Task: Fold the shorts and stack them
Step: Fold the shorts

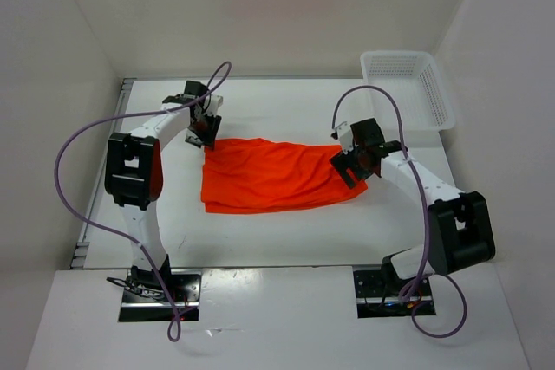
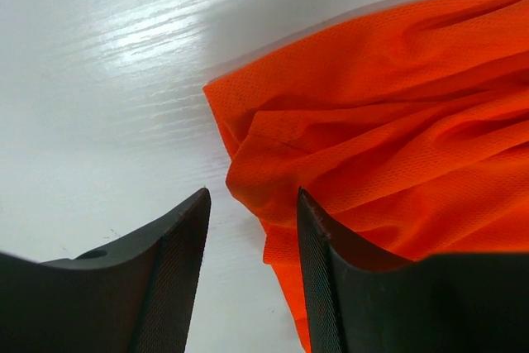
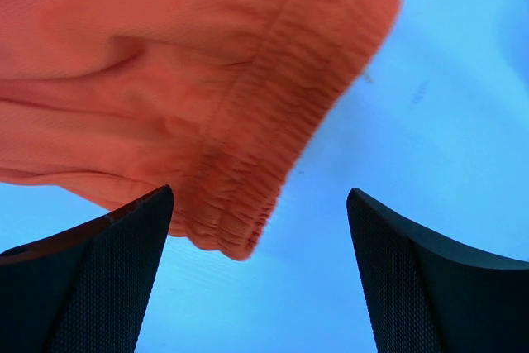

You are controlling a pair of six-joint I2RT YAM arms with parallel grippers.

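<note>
Top view: the shorts (image 1: 277, 178) lie spread out mid-table (image 1: 286, 236), a rough rectangle with its long side running left to right. Left gripper (image 1: 206, 138) sits at the cloth's far-left corner, right gripper (image 1: 351, 162) at its right end. White mesh basket (image 1: 434, 93) sits in the far right corner, well apart from the cloth.

Left wrist view: jaws apart, bare tabletop and the cloth's edge between them. The orange corner lies just beside one finger, nothing clamped. Can't tell if that finger touches the fabric.

Right wrist view: jaws wide apart. The gathered waistband (image 3: 273, 121) end lies in the gap, nearer one finger, not pinched. Tabletop looks blue-tinted here.
</note>
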